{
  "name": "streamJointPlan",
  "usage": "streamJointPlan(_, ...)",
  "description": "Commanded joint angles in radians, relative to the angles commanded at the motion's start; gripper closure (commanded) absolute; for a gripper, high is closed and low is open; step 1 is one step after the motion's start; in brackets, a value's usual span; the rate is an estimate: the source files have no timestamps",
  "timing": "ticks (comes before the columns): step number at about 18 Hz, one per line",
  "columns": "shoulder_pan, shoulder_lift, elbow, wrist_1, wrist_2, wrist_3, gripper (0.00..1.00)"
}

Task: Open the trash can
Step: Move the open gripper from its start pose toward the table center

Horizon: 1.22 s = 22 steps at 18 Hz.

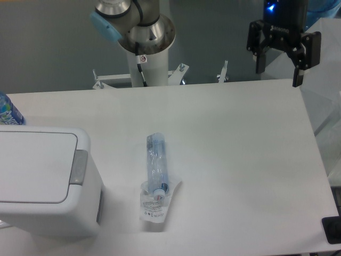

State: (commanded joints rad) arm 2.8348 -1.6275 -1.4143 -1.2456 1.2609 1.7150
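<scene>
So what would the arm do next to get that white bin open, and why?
Probably swing across toward the trash can. The gripper hangs open over the table's far right corner, far from the bin's closed lid, and the grey push-button tab on its right edge looks like the spot to press.

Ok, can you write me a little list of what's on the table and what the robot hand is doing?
bin: large white boxy plastic trash can, front left, lid shut
button: small grey rectangular tab on lid's right edge
middle: clear plastic bottle, lying flat
far left: blue-labelled bottle, mostly hidden
gripper: black, jaws open, empty, above far right edge
</scene>
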Motion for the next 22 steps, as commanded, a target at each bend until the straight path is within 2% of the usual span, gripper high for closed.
streamJointPlan(6,-0.003,0.000,0.006,-0.002,0.000,-0.038,0.00)
streamJointPlan(8,-0.020,-0.002,0.012,0.000,-0.012,-0.144,0.00)
streamJointPlan(9,-0.046,-0.003,0.015,0.000,-0.014,-0.209,0.00)
streamJointPlan(11,-0.119,-0.029,0.060,0.000,-0.014,-0.337,0.00)
streamJointPlan(14,-0.150,-0.048,0.086,0.000,-0.011,-0.432,0.00)
streamJointPlan(19,-0.215,-0.052,0.083,0.014,-0.005,-0.576,0.00)
streamJointPlan(22,-0.262,-0.057,0.084,0.018,-0.011,-0.734,0.00)
